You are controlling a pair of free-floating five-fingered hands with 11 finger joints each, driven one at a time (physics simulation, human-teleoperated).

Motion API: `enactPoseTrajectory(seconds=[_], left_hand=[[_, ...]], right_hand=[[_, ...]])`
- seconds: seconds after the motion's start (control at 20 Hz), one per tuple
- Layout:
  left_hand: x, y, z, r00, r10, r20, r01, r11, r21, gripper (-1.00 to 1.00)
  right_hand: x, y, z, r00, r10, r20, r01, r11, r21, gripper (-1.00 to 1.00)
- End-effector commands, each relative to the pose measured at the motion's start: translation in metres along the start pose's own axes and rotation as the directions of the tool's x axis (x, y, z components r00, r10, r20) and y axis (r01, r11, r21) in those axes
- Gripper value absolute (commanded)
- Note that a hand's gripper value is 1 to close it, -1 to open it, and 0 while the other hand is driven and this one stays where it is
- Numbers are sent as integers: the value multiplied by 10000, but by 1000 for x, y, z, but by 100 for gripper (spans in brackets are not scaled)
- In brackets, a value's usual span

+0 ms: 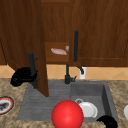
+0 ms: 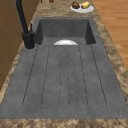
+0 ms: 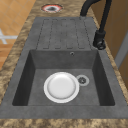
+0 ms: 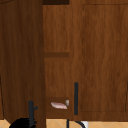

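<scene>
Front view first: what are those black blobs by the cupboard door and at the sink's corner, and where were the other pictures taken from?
Each blob is a robot hand; these floating hands are the whole robot, in a simulated kitchen. The left robot hand is at the handle of the open cabinet door; I cannot tell whether it grips it. The right robot hand hangs at the sink's front right corner, holding nothing visible. Two pictures look along the sink from its sides, and one faces the wall cabinet. A white plate lies in the basin, a red ball shows in front, and a pink item lies on the cabinet shelf.
</scene>
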State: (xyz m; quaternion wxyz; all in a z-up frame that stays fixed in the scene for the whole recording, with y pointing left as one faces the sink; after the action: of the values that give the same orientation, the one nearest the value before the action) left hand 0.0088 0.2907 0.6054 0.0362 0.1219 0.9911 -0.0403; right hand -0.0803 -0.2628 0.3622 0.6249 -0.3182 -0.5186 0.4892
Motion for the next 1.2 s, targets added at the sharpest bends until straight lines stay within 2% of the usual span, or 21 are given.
enactPoseTrajectory(seconds=[0.0, 0.3, 0.75, 1.15], left_hand=[[28, 25, 22, 9999, 116, -74, -118, 9996, -245, 100], [67, 56, 22, 9993, 324, 174, -324, 9995, -32, 100], [121, 110, 21, 9978, 335, 565, -351, 9990, 281, 100], [158, 169, 20, 9949, 242, 975, -272, 9992, 299, 100]], right_hand=[[0, 0, 0, 10000, 0, 0, 0, 10000, 0, 0], [0, 0, 0, 10000, 0, 0, 0, 10000, 0, 0], [0, 0, 0, 10000, 0, 0, 0, 10000, 0, 0], [0, 0, 0, 10000, 0, 0, 0, 10000, 0, 0]])
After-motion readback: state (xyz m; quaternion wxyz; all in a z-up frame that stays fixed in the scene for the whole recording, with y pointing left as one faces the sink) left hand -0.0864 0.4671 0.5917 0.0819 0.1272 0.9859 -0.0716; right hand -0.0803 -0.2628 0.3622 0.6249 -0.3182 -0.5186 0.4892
